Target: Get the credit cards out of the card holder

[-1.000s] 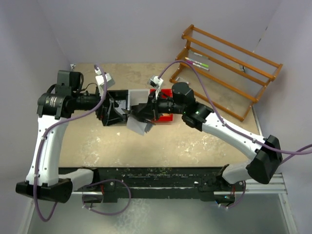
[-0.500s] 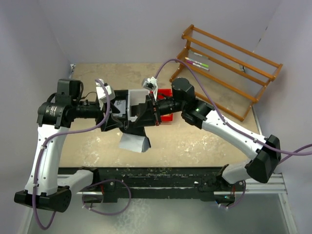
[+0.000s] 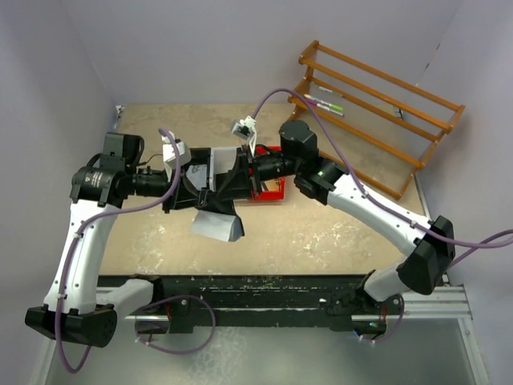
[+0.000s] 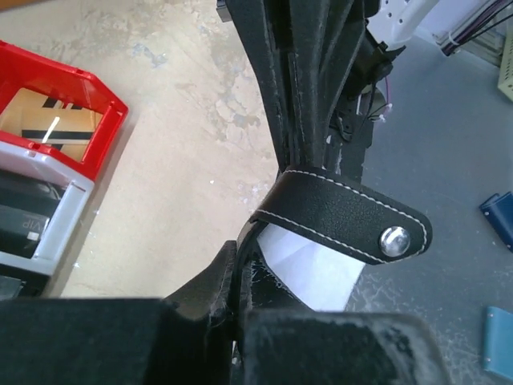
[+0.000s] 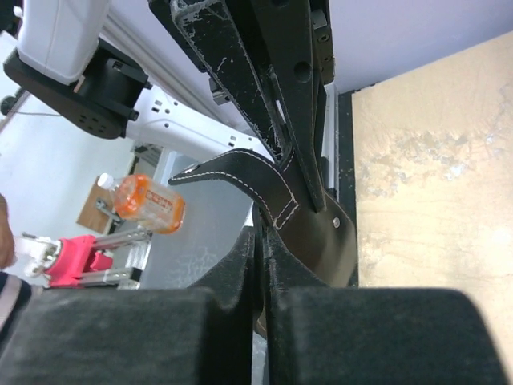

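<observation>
The black card holder hangs above the table, held between my two grippers. My left gripper is shut on its left edge, and my right gripper pinches its right flap. Grey-blue credit cards stick out below the holder, tilted toward the near side. In the left wrist view the snap strap crosses a pale card, and my left gripper clamps the leather. The right wrist view shows my right gripper closed on a thin leather flap of the card holder.
The joined black, white and red trays sit just behind the held holder; their red tray shows in the left wrist view. A wooden rack with pens stands at the back right. Walls close the table's left and back sides.
My left gripper has moved in from the left and shut on the card holder. The cards have shifted a little left, still hanging beneath the holder. The right wrist has drawn back slightly.
</observation>
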Available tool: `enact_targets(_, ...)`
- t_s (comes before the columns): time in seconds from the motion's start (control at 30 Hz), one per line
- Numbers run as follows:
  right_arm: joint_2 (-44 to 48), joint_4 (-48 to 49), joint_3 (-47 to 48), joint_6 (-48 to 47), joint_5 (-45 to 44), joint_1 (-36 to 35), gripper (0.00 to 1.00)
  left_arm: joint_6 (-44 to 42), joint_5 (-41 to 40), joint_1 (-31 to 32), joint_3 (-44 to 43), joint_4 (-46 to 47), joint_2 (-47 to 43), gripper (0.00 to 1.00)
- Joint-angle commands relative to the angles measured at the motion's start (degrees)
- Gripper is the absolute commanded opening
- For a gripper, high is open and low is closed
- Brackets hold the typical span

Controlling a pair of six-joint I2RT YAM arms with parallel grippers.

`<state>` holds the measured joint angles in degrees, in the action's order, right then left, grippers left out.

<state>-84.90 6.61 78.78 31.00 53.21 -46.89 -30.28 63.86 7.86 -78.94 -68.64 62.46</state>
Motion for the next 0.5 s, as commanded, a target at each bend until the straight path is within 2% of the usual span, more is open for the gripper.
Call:
enact_targets(0.0, 0.33, 6.48, 2.42, 3.98, 3.60, -0.03, 0.13, 8.19, 7.66, 0.14, 0.11, 5.89, -0.31, 0.00)
enact_targets(0.07, 0.78, 8.31, 1.37, 4.87, 3.78, 0.38, 0.44, 14.48, 11.58, 0.14, 0.53, 9.22, -0.06, 0.00)
enact_targets(0.1, 1.31, 8.47, 0.60, 4.82, 3.64, 0.58, 0.55, 18.00, 13.30, 0.12, 0.35, 10.74, 0.26, 0.00)
enact_targets(0.13, 2.03, 8.56, -0.39, 4.53, 3.58, 0.80, 0.62, 21.09, 14.89, 0.12, -0.01, 12.13, 0.60, 0.00)
enact_targets(0.27, 9.11, 10.92, -8.89, 4.39, 3.58, 2.05, 0.77, 33.08, 19.24, 0.05, -1.84, 18.18, 1.90, 0.00)
enact_targets(0.47, 19.49, 16.54, -20.27, 6.70, 3.12, 2.41, 0.80, 47.46, 21.61, -0.06, -1.64, 27.39, 2.26, 0.00)
